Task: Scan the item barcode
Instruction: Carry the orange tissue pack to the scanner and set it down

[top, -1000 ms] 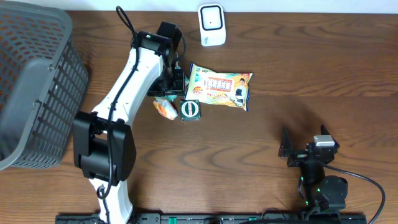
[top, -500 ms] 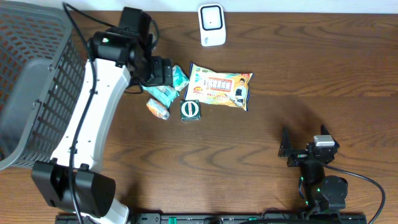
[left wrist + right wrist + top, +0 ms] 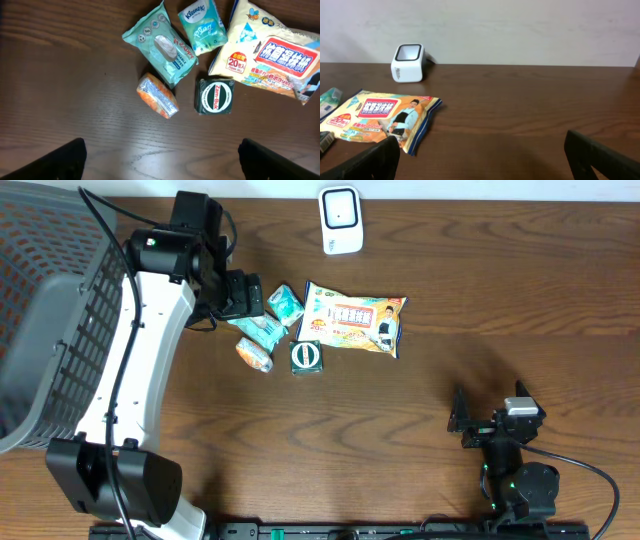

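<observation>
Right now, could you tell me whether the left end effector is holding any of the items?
No, the left end effector hangs open with nothing between its fingers, and the Zam-Buk tin lies on the table.

Teal wipes pack [image 3: 161, 50], white scanner [image 3: 341, 220]

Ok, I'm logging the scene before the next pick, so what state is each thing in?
Left pincer: open, empty.
Right pincer: open, empty.
Scanner: upright, nothing held to it.
Snack bag: flat, face up.
Tissue pack: flat, label up.
Wipes pack: flat, flap shut.
Orange packet: lying wrapped.
Green box: closed, label up.
Basket: upright.
</observation>
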### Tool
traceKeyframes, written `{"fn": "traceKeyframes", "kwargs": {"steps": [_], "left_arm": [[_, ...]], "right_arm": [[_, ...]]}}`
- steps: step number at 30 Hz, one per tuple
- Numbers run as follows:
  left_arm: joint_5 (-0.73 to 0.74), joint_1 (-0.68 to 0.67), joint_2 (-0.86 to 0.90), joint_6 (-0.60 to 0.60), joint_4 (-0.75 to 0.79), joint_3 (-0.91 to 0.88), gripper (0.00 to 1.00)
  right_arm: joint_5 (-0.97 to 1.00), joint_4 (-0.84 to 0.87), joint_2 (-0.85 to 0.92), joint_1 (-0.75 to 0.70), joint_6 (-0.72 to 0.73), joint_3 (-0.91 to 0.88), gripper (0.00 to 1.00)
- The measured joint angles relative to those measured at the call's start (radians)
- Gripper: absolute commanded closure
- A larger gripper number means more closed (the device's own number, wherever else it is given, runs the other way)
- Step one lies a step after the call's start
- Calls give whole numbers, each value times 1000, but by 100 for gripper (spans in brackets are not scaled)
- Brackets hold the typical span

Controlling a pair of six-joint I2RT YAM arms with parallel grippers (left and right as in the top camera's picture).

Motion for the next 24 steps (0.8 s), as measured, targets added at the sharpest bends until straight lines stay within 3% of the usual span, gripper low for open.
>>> {"fn": "traceKeyframes", "kwargs": {"steps": [3,8,18,24], "left_arm": [[0,0,0,-1,28,-31,51],[24,0,0,-3,136,-154,80],[85,-4,2,3,571,-463,81],[88,-6,11,3,653,-557,81]], "right_arm": [[0,0,0,0,0,0,1],[0,0,0,0,0,0,1],[0,0,0,0,0,0,1],[0,0,0,0,0,0,1]]}}
